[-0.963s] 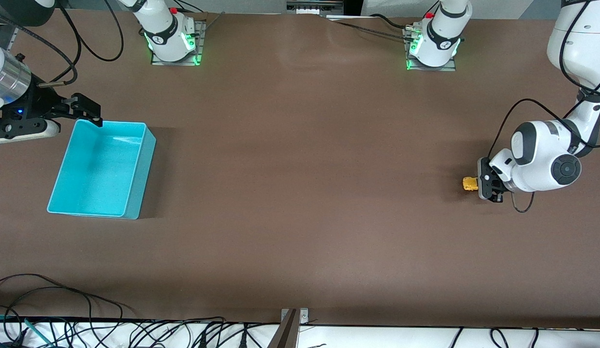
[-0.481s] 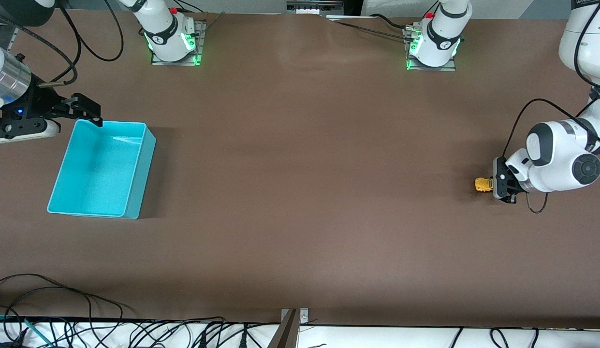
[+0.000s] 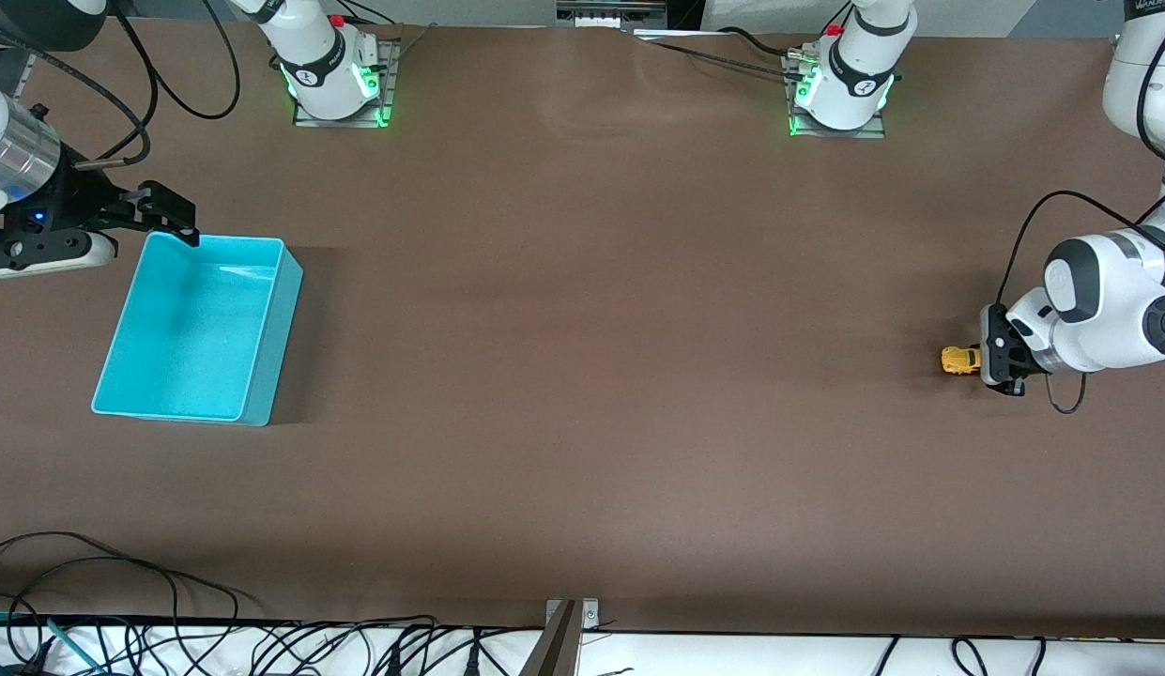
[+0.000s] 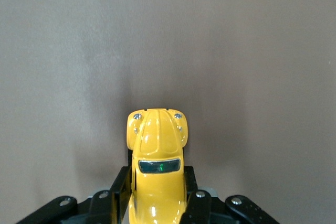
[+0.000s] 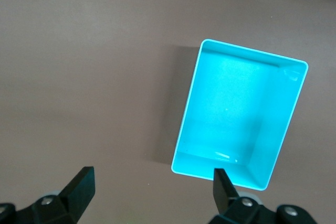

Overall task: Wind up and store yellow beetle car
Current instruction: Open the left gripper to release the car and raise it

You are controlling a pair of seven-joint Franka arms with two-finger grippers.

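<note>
Dragging the yellow beetle car [image 3: 959, 360] toward its table end, left jaws clamp it; right jaws wait wide.

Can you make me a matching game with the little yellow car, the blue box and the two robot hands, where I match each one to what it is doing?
Things:
1. yellow beetle car
2. turquoise bin
3. left gripper
4. right gripper

States:
A. open, holding nothing, over the bin's corner nearest the right arm's base
B. gripped at the left arm's end of the table
C. shut on the car
D. empty, standing at the right arm's end of the table

Pairs: 1-B, 2-D, 3-C, 4-A
</note>
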